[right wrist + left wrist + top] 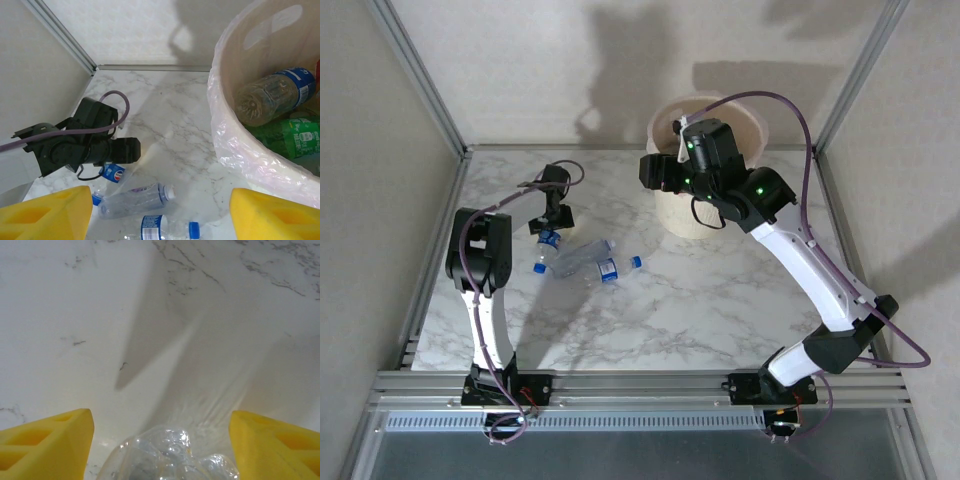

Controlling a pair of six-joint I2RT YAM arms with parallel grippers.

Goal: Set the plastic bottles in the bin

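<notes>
Bottle (160, 457), we find, lies centred between left gripper (161, 417) jaws, parted, not yet clamped. Right gripper (160, 197), parted and empty, hangs beside bin (235, 145).

Looks glossy on the marble-patterned table (720, 300), crinkly clear on the nine-o'clock plastic bottles (582, 258), matt on the cream bin (670, 210).

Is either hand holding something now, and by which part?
Nothing is held. The left hand straddles a crushed clear bottle, not yet gripping it; the right hand is empty.
</notes>
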